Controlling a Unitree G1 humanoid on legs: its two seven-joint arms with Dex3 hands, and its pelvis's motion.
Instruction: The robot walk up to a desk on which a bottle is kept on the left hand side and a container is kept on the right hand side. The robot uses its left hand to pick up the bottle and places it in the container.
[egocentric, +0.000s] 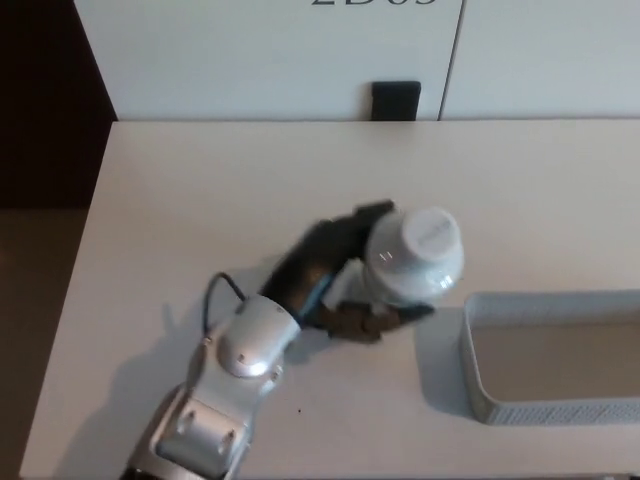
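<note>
Left hand (340, 280) clasping the white bottle (412, 258) above the pale desk (200, 190).

The bottle seems lifted, just left of the white container (480, 385); a white panelled wall (250, 50) with a black fitting (396, 100) stands behind.

The desk (200, 200) surface is seen to be bare along its far half and across its left side; no object is found there to block a hand. At the right near part, the container (470, 375) is set with its raised rim forming a wall along its left edge. The interior of the container is seen open from above. Just left of that rim, the space is occupied by the left hand (335, 285) closed around the bottle (412, 255), with a narrow gap of bare desk between them and the container. The near left is taken up by the forearm.
</note>
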